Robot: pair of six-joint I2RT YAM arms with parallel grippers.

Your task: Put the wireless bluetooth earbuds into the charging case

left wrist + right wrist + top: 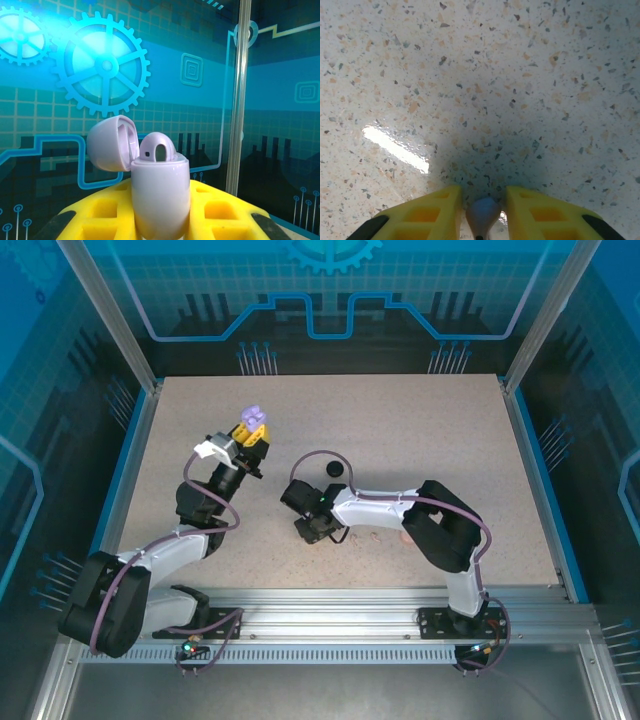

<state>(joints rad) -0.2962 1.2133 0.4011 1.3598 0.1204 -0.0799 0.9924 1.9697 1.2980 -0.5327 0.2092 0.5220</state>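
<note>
We saw the left gripper [247, 438] clamped shut on an open lilac case [256, 416], at about 10 o'clock from the centre of the table [450, 440]. In the left wrist view the case stood upright between the left fingers [220, 212], lid [112, 142] flipped to 9 o'clock. The right gripper [318, 528] pointed down near table centre, with a small black round thing [333, 469] at its 12 o'clock. The right wrist view had a lilac earbud [483, 212] between the narrowly spread right fingers [430, 215]; we couldn't tell if they pinched it

High overview plus two wrist close-ups
</note>
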